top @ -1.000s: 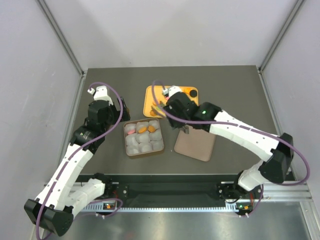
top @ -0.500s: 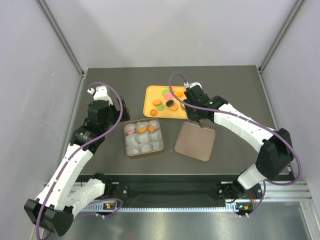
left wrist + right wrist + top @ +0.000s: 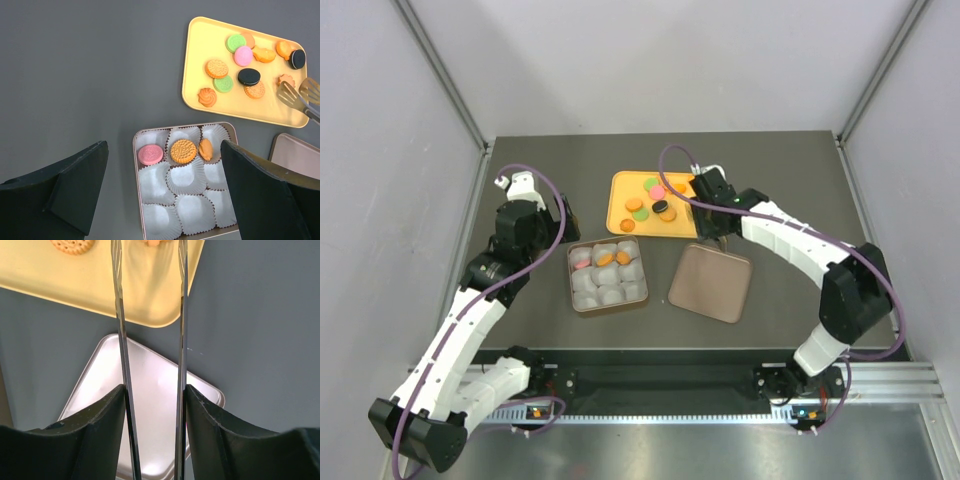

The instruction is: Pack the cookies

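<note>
**Right pincer**: is clamping the handles of a pair of metal tongs. The tong blades are standing apart with nothing between them, over the right end of the yellow tray.

**Left pincer**: is hovering with jaws wide apart above the tin, carrying nothing.

**Cookies**: most are lying loose on the tray, in orange, green, pink and black. Three are already sitting in the paper cups of the tin's row nearest the tray. One is pink and two are orange, the rightmost leaning on its edge. The other cups are showing empty.

**Lid**: is lying on the tabletop just beside the tin, on its right.

**Step in hand (judged):** the right arm appears to be going for another cookie, probably the small orange cookie just beside the blades.

**Handling notes:**
- The blades should be straddling the disc at its rim before closing.
- The squeeze should be gentle, as a flat disc is likely to skate on the smooth tray.
- The lift should be clearing the tray's lip.
- The release should be low and over an empty cup, so the cookie is landing flat rather than tipping.
- The light paper cups may shift if the blades drag across them.
</note>
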`<state>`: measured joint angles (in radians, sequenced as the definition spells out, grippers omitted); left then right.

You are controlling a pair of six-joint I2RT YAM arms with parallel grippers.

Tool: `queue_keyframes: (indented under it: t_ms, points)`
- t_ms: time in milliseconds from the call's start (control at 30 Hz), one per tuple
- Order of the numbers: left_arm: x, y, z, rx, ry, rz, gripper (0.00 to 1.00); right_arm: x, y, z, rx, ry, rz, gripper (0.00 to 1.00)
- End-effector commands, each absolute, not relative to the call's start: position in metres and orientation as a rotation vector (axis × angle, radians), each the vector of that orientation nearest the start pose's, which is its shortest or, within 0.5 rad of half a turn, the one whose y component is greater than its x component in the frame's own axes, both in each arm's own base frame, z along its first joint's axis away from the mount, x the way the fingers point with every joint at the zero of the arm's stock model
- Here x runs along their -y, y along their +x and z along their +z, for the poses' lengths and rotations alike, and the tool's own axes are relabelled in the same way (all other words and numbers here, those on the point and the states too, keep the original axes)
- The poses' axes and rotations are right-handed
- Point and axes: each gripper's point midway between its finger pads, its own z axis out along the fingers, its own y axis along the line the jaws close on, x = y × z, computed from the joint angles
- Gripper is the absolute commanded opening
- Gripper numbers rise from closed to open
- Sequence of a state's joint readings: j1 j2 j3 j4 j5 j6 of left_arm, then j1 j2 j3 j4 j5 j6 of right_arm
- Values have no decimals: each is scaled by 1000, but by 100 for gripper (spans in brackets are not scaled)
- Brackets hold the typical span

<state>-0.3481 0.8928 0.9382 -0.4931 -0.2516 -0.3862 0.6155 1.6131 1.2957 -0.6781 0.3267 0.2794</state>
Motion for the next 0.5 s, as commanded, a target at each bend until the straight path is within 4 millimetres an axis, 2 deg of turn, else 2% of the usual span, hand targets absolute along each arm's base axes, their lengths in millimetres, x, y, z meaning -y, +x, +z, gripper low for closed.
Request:
queue_keyframes:
  t_ms: [0, 100, 467]
  points:
    - [76, 301, 257, -1953, -207, -222, 99, -191, 357, 138, -2431, -283, -1, 49]
    - [76, 301, 257, -1953, -207, -222, 99, -192, 363, 132, -2443, -277, 17, 49]
    - [76, 302, 256, -1956, -203, -221, 99, -191, 365, 127, -2465, -263, 56, 44]
